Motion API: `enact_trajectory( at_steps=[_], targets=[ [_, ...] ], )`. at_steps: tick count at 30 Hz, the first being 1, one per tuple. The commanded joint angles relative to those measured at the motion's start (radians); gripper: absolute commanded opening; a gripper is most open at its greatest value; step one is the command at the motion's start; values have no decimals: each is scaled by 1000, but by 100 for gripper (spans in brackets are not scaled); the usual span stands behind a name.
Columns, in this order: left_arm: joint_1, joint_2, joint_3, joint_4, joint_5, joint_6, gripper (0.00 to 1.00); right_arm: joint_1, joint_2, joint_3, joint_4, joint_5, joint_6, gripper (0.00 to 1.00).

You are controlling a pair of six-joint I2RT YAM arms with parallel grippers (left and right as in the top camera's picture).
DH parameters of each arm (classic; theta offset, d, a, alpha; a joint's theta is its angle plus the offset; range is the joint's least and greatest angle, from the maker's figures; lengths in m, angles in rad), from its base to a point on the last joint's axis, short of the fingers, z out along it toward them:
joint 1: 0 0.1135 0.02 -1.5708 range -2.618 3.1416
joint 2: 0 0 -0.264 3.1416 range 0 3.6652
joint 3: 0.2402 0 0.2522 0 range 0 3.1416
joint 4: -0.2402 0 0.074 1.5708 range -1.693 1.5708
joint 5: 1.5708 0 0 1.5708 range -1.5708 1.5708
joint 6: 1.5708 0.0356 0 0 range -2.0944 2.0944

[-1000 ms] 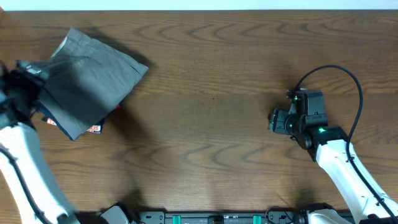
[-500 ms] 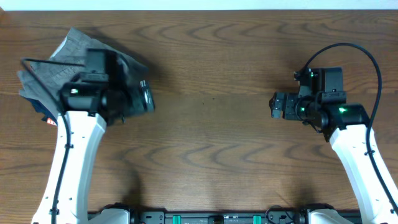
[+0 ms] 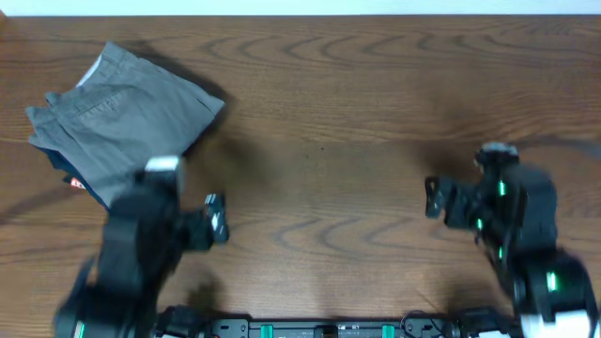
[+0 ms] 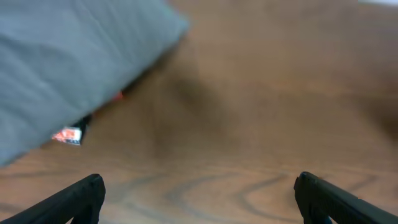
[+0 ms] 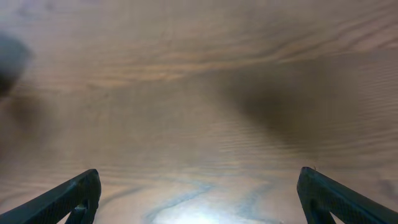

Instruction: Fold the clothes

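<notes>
The grey-olive trousers (image 3: 122, 122) lie folded at the table's far left, with a pocket seam and a lighter lining edge showing. They fill the upper left of the left wrist view (image 4: 68, 62). My left gripper (image 3: 216, 225) is open and empty, high over bare wood in front of and to the right of the trousers; its fingertips (image 4: 81, 198) stand wide apart. My right gripper (image 3: 434, 197) is open and empty over bare table at the right, its fingertips (image 5: 71, 198) wide apart as well.
A dark navy garment (image 3: 64, 172) with a red-and-white tag (image 3: 77, 184) peeks out from under the trousers' front edge; the tag also shows in the left wrist view (image 4: 67, 134). Brown wooden table (image 3: 319, 113) all around.
Both arms have drawn back toward the table's front edge. The left gripper has left the trousers, which now lie uncovered and folded. The right gripper rose.
</notes>
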Motion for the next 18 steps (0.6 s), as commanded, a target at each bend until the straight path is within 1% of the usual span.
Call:
enact_trajectory(
  at_steps=[1,4,8,11,18],
  targets=[
    [-15,-168,-101,51,-75,-13,98,34,-166,-95,26,136,74,99],
    [-15,-285,-117,47,-76,-13,98,33,-266,-139,21,135,74,99],
    [-15,-374,-117,20,-76,-13,98,33,-314,-148,-53,135,73,99],
    [-15,-395,-117,17,-76,-13,98,33,-314,-149,-130,135,73,99],
    [-15,-394,-117,17,-76,-13,98,33,-314,-149,-235,135,73,99]
  ],
)
